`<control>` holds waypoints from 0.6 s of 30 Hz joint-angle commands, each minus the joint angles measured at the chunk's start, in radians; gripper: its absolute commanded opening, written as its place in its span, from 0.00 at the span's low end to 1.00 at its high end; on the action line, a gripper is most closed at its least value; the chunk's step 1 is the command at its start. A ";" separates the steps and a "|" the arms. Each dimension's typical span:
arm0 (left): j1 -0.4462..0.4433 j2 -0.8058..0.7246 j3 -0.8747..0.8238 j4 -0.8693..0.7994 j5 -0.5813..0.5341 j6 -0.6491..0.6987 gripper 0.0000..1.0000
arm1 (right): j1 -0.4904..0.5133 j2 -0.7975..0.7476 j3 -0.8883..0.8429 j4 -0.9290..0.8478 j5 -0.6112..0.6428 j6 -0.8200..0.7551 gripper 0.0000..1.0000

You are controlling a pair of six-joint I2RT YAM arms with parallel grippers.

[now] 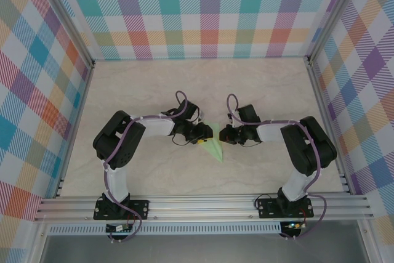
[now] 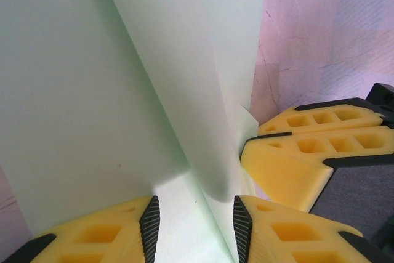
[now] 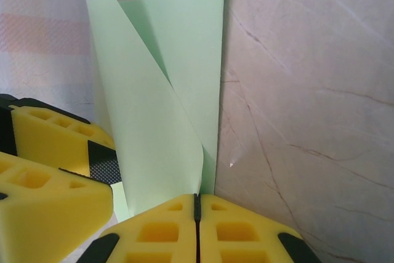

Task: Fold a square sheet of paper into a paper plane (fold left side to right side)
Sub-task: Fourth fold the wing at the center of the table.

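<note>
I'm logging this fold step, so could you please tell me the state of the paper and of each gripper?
paper: partly folded, one flap raised and curling over, not creased flat.
left gripper: part open, fingers astride the paper.
right gripper: shut on the paper's edge.

I am counting one sheet of pale green paper [image 1: 215,146] at the centre of the frame. I am working with two arms: one left arm [image 1: 120,143] at lower left and one right arm [image 1: 308,146] at lower right. I am carrying two grippers, the left gripper [image 1: 204,136] and the right gripper [image 1: 223,135], each showing two yellow fingers [image 3: 160,232]. Three checked walls [image 1: 203,10] are standing around one marble-patterned table [image 1: 154,84].
</note>
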 commanded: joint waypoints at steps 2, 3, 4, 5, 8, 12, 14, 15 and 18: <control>-0.007 -0.024 0.017 -0.025 -0.002 0.007 0.39 | 0.014 0.040 0.028 -0.067 0.035 -0.020 0.08; -0.007 -0.034 0.021 -0.028 -0.001 0.010 0.40 | 0.017 0.044 0.033 -0.087 0.048 -0.019 0.08; -0.007 -0.047 0.024 -0.031 -0.001 0.013 0.40 | 0.020 0.048 0.038 -0.106 0.057 -0.024 0.08; -0.007 -0.057 0.028 -0.037 -0.003 0.016 0.40 | 0.023 0.052 0.041 -0.121 0.069 -0.025 0.08; -0.006 -0.091 0.046 -0.058 -0.007 0.029 0.40 | 0.029 0.066 0.052 -0.156 0.091 -0.030 0.08; -0.006 -0.103 0.076 -0.077 0.007 0.036 0.39 | 0.034 0.070 0.050 -0.157 0.099 -0.030 0.08; -0.006 -0.093 0.088 -0.078 0.018 0.036 0.36 | 0.037 0.070 0.049 -0.158 0.102 -0.030 0.08; -0.006 -0.085 0.095 -0.076 0.024 0.036 0.33 | 0.039 0.070 0.049 -0.160 0.102 -0.031 0.08; -0.006 -0.055 0.116 -0.067 0.036 0.031 0.29 | 0.040 0.065 0.050 -0.166 0.107 -0.037 0.08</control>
